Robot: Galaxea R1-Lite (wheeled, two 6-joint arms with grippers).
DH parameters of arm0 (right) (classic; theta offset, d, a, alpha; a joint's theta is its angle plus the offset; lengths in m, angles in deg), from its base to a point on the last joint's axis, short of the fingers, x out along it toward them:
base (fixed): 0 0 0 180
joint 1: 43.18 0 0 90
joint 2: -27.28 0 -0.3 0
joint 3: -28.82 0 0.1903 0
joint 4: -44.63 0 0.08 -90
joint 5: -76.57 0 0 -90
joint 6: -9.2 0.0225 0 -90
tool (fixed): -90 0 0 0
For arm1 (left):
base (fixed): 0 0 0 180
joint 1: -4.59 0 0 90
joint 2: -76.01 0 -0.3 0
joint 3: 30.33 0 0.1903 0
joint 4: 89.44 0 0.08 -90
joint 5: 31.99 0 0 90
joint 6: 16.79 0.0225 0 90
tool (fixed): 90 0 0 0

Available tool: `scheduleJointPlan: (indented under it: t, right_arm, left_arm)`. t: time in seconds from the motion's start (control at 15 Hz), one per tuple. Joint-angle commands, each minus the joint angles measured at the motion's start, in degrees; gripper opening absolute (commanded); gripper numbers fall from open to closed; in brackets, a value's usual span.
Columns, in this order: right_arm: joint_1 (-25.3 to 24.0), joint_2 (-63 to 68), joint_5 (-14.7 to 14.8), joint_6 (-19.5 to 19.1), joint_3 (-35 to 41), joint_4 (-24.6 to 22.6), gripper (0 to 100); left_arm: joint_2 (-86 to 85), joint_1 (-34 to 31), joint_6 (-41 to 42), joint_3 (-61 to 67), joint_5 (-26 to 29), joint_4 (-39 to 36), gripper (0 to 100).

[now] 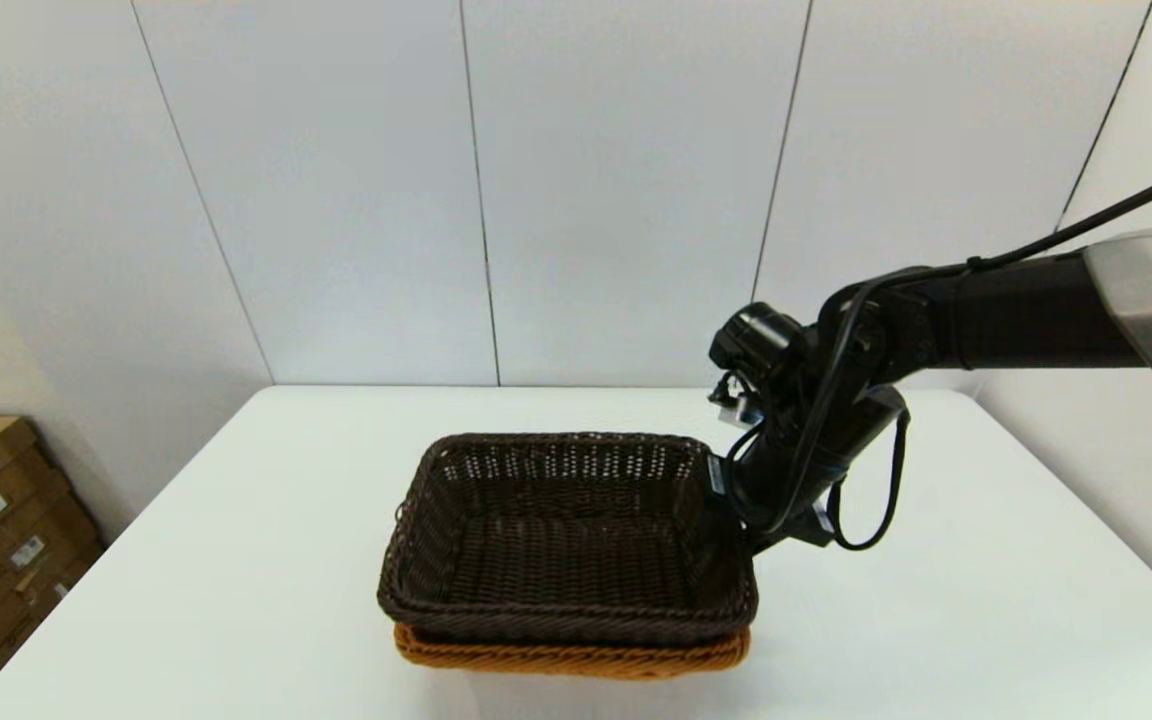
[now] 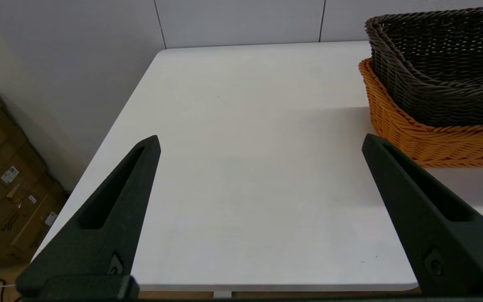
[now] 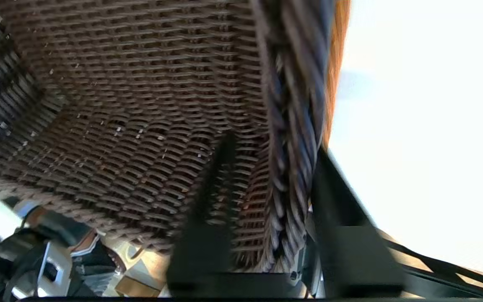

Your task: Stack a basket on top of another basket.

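1. Sitting nested inside the orange basket (image 1: 576, 658), near the table (image 1: 236, 560) edge at 6 o'clock: the dark brown basket (image 1: 566, 540), apparently level, though not judged fully released.
2. Opening around that basket's rim at its 3 o'clock side: the right gripper (image 3: 273, 176), one black finger inside the wall and one outside (a pinch that gripped the braided edge rather than the flexible weave).
3. Held that way until now, probably, to carry and lower the basket by one side while leaving the opening clear of the arm.
4. Parked off toward 9 o'clock, held up at the table's near edge: the left gripper (image 2: 262, 144), fingers spread wide around nothing, likely kept clear of the work.
5. Looks of the dark basket: nearly black wicker, open-weave sloping sides, tight woven floor, thick braided rim.
6. Looks of the orange one: the same rectangular shape, only its rim and upper wall showing beneath the dark rim.
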Motion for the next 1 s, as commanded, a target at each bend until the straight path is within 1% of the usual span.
scheduleJointPlan:
  t: [0.07, 0.2, 0.47, 0.53, 0.6, 0.73, 1.0]
  right_arm:
    - [-0.05, -0.28, 0.02, 0.11, 0.1, 0.32, 100]
    - [-0.05, -1.69, -0.16, 0.11, -0.25, 0.32, 100]
    - [0.3, -8.1, -0.42, 0.38, -3.76, 0.84, 100]
    - [0.03, -10.13, -0.51, 0.11, -4.2, 1.46, 100]
    - [-0.14, -12.32, -0.95, -0.59, -4.99, 3.13, 100]
    - [0.03, -17.95, -3.67, -0.94, -5.26, 5.59, 100]
    - [2.58, -31.4, -3.94, -0.41, -2.62, 7.79, 100]
  left_arm:
    - [0.0, 0.01, 0.0, 0.0, 0.04, 0.02, 100]
    - [0.0, 0.01, 0.0, 0.0, -0.05, 0.02, 100]
    - [0.0, -0.08, 0.0, 0.0, -0.05, 0.02, 100]
    - [0.0, -0.08, 0.0, -0.09, -0.05, 0.02, 100]
    - [0.0, 0.01, 0.0, 0.0, -0.05, 0.02, 100]
    - [0.0, 0.01, 0.0, 0.0, -0.05, 0.02, 100]
    - [0.0, -0.08, 0.0, 0.0, -0.05, 0.02, 100]
